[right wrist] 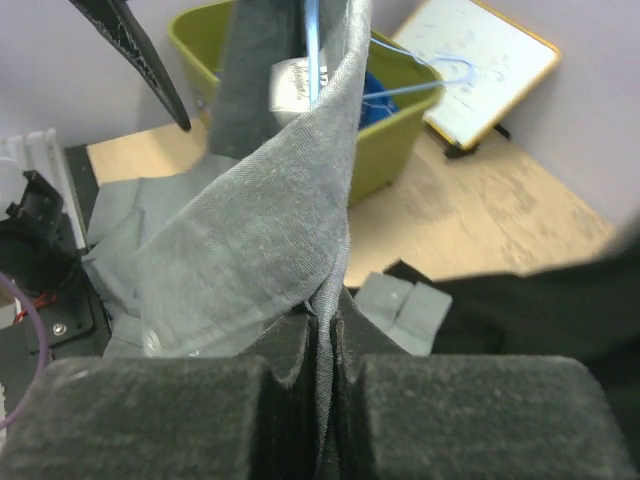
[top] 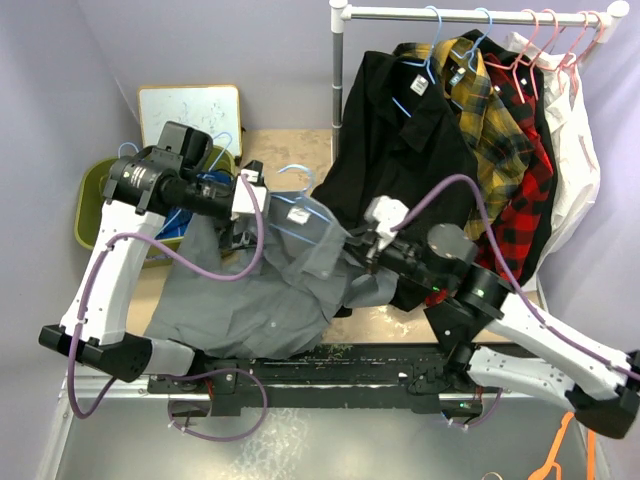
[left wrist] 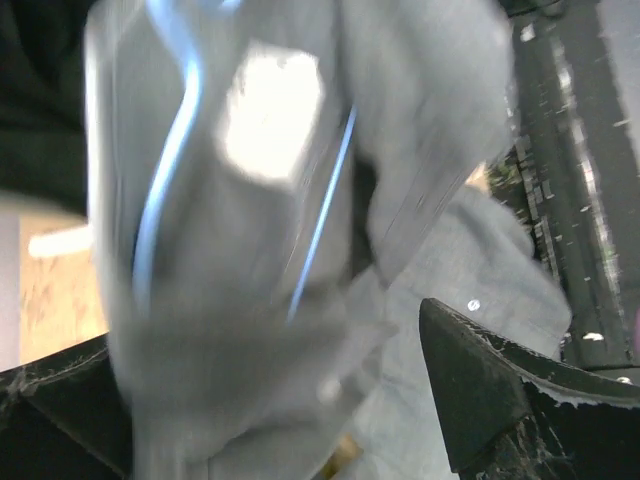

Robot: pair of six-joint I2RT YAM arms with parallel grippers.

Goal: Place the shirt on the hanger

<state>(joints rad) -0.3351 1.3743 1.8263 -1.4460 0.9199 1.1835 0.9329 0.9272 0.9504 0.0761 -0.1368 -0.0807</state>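
The grey shirt (top: 260, 290) lies spread over the table's left half, with its collar end lifted. The light-blue hanger (top: 300, 205) sits in the lifted collar end, hook pointing away. My right gripper (top: 362, 248) is shut on a fold of shirt cloth (right wrist: 250, 240) and holds it up (right wrist: 323, 320). The hanger wire (right wrist: 312, 50) and the white neck label (right wrist: 295, 85) show above it. My left gripper (top: 250, 205) is at the hanger, jaws wide apart (left wrist: 265, 330). Blurred shirt cloth (left wrist: 430, 100) hangs between its fingers, and hanger wire (left wrist: 165, 170) shows through the cloth.
A clothes rail (top: 470, 14) at the back right holds a black shirt (top: 400, 130), plaid shirts and pink hangers (top: 545, 40). A green bin (top: 95, 200) with a blue garment (right wrist: 385, 90) stands at the left, a whiteboard (top: 190, 110) behind it. An orange hanger (top: 560, 455) lies bottom right.
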